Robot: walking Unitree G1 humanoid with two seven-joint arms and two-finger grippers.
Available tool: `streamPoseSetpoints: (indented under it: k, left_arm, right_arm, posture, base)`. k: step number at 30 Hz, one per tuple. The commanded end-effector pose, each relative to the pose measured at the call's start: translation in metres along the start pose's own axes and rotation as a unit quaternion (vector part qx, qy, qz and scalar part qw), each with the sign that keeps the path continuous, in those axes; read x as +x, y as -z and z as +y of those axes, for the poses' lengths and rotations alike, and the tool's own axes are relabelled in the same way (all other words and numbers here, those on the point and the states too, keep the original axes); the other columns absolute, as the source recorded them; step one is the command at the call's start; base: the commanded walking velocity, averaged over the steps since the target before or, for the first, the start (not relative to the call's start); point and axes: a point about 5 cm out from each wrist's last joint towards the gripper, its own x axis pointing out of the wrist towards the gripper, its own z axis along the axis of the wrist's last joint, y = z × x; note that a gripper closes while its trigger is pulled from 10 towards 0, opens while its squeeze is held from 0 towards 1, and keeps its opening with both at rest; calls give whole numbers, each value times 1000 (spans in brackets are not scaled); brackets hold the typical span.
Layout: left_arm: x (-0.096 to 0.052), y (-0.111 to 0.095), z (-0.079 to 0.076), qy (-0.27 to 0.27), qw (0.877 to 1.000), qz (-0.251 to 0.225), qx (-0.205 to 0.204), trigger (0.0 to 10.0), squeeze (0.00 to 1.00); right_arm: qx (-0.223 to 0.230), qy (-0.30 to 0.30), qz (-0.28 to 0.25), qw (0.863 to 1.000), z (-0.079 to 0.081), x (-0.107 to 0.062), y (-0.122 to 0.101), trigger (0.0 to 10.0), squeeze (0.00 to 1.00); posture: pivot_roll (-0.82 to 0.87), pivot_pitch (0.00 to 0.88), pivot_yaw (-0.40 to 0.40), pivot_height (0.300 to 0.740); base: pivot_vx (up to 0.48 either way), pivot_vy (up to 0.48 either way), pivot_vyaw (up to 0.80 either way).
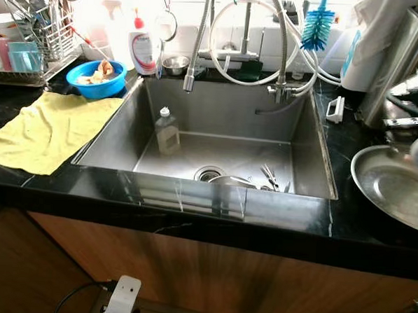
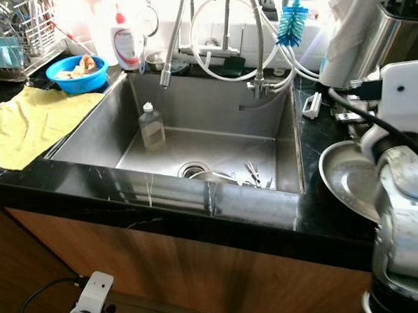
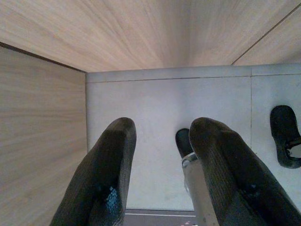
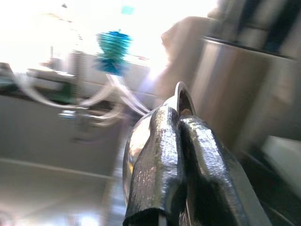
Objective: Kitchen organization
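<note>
The right hand [image 4: 181, 117] is pinched tight on the rim of a small steel pot [image 1: 393, 184], held just over the black surface [image 1: 350, 146] right of the sink [image 1: 216, 153]. The thin rim could slip and clang down. The big steel pot [image 1: 396, 61] crowds it behind; the sink side is open. The left hand [image 3: 162, 141] hangs low, half open

Black marble countertop [image 1: 193, 198] over wooden cabinet fronts [image 1: 210, 269], pale tiled floor [image 3: 160, 117], bright backlight washing the back wall

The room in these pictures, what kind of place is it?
Most likely a home kitchen: a steel sink set in a black counter, a dish soap bottle behind it, and a rack of utensils.
</note>
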Motion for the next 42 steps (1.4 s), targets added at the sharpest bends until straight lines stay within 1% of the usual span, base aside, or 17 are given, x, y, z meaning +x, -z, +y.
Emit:
streamPoseSetpoints:
  k: [1,2,3,4,6,7,8,10,13,14,18,20,22,29,30,36,42]
  left_arm:
    - [0,1,3,-6,1000,0,2,10000,0]
    - [0,1,3,-6,1000,0,2,10000,0]
    - [0,1,3,-6,1000,-1,1,10000,0]
    - [0,0,3,-6,1000,-1,1,10000,0]
    - [0,0,3,-6,1000,-1,1,10000,0]
    - [0,0,3,-8,1000,-2,0,10000,0]
    - [0,0,3,-8,1000,-2,0,10000,0]
    - [0,0,4,-9,1000,-2,-1,10000,0]
    - [0,-1,4,-10,1000,-3,-1,10000,0]
    - [0,-1,4,-10,1000,-3,-1,10000,0]
    - [0,-1,4,-10,1000,-3,0,10000,0]
    - [0,-1,4,-10,1000,-3,0,10000,0]
    - [0,-2,4,-10,1000,-3,0,10000,0]
    - [0,-3,5,-11,1000,-4,-2,10000,0]
    - [0,-3,5,-11,1000,-4,-2,10000,0]
    - [0,-2,4,-11,1000,-4,-2,10000,0]
    - [0,-2,4,-9,1000,-3,-2,10000,0]
  right_arm:
    - [-18,-72,-41,996,23,6,-8,10000,0]
    - [-18,-72,-41,996,23,6,-8,10000,0]
    - [11,-89,-49,995,29,10,-9,10000,0]
    - [27,-108,-55,992,34,14,-9,10000,0]
    - [28,-111,-57,992,35,15,-9,10000,0]
    - [62,-133,-58,987,41,20,-6,10000,0]
    - [62,-133,-58,987,41,20,-6,10000,0]
    - [109,-173,-59,977,54,29,4,10000,0]
    - [112,-176,-54,976,57,32,8,10000,0]
    - [139,-190,-47,971,61,36,15,10000,0]
    - [181,-200,-32,962,64,44,26,10000,0]
    - [178,-199,-27,963,65,46,28,10000,0]
    - [203,-209,-17,957,69,51,38,10000,0]
    - [219,-226,24,949,83,60,63,10000,0]
    - [214,-224,28,950,83,61,65,10000,0]
    - [223,-231,25,947,86,62,66,10000,0]
    - [238,-232,41,942,88,64,78,10000,0]
  posture:
    - [-217,0,56,740]
    - [-217,0,56,740]
    - [-217,0,57,740]
    - [-215,0,58,740]
    - [-215,0,58,740]
    - [-212,0,58,740]
    - [-212,0,58,740]
    - [-212,0,59,740]
    - [-209,0,60,740]
    - [-209,0,60,740]
    - [-205,0,61,740]
    - [-205,0,61,740]
    - [-204,0,62,740]
    - [-196,0,60,740]
    - [-196,0,59,740]
    - [-196,0,57,740]
    - [-196,0,56,740]
  base:
    - [0,0,0]
    - [0,0,0]
    - [0,0,0]
    - [0,0,0]
    - [0,0,0]
    - [0,0,0]
    - [0,0,0]
    - [0,0,0]
    - [0,0,0]
    - [0,0,0]
    - [0,0,0]
    - [0,0,0]
    - [0,0,0]
    - [0,0,0]
    - [0,0,0]
    - [0,0,0]
    - [0,0,0]
